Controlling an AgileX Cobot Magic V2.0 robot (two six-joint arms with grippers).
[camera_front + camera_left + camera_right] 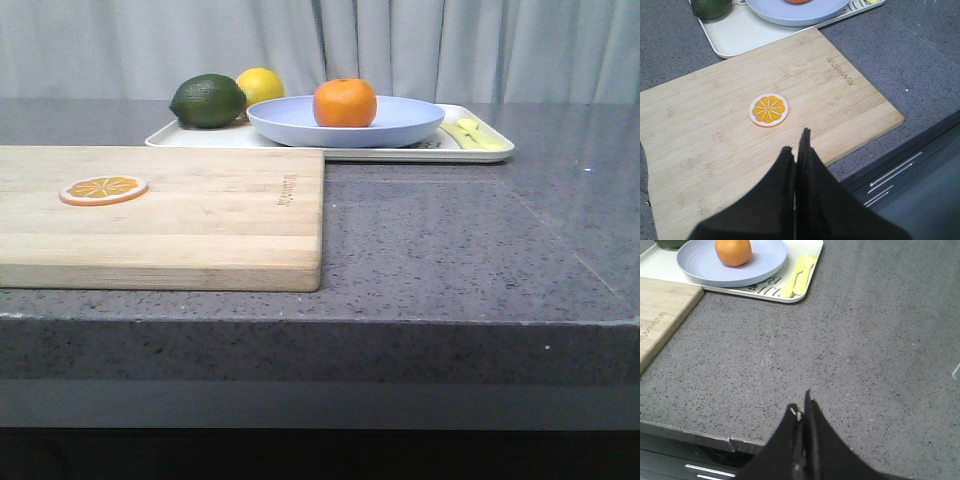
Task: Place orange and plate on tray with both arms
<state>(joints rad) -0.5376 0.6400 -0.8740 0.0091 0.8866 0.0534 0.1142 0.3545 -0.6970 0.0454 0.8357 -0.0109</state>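
The orange sits in the pale lavender-blue plate, and the plate rests on the off-white tray at the back of the counter. The right wrist view shows the orange, the plate and the tray too. In the left wrist view the plate's edge, a sliver of the orange and a tray corner show. My left gripper is shut and empty above the wooden board's near edge. My right gripper is shut and empty above the bare counter near its front edge. Neither gripper shows in the front view.
A wooden cutting board lies front left with a flat orange slice on it. A dark green avocado and a yellow lemon sit on the tray's left part. Yellow cutlery lies on its right end.
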